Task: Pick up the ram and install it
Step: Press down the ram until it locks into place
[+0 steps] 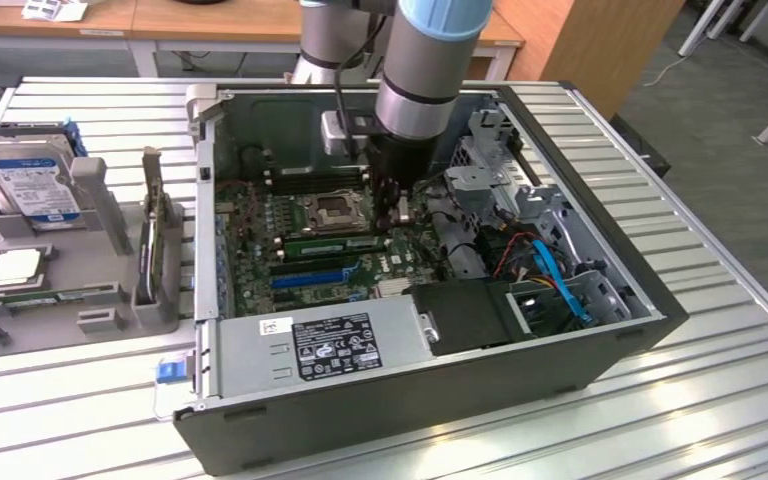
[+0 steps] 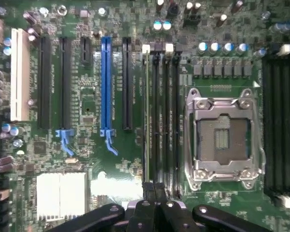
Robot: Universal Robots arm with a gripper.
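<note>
The arm reaches straight down into the open computer case point(image 1: 598, 300), which lies on its side on the slatted metal worktop point(image 1: 704, 400). The jaws point(image 1: 391, 215) hover low over the motherboard point(image 1: 257, 235), just beside the processor socket point(image 1: 328, 212).

From the wrist view the jaws point(image 2: 155, 205) are closed, their two dark fingertips point(image 2: 149, 191) pressed together right at the end of a bank of long black memory slots point(image 2: 166, 121). The ram point(image 2: 146, 116) stands edge-up in the outermost slot of that bank, the one nearest the blue expansion slot point(image 2: 106, 82). It shows as a thin green strip running the slot's full length, away from the fingertips. The closed tips sit at or just over its near end; I cannot tell whether they actually touch it, and nothing appears to be pinched between them. The open socket point(image 2: 222, 137), with its silver frame, lies on the other side of the slot bank from the blue slot.

In the exterior view a green stick point(image 1: 333, 245) shows on the board beside the jaws, toward that view's left. Outside the case, on that view's left, a grey fixture point(image 1: 77, 290) holds a hard drive point(image 1: 35, 185) upright and a processor chip point(image 1: 17, 265) lying flat. The power supply point(image 1: 317, 345) fills the case's near corner, with blue cables point(image 1: 558, 280) looping on the exterior view's right.
</note>
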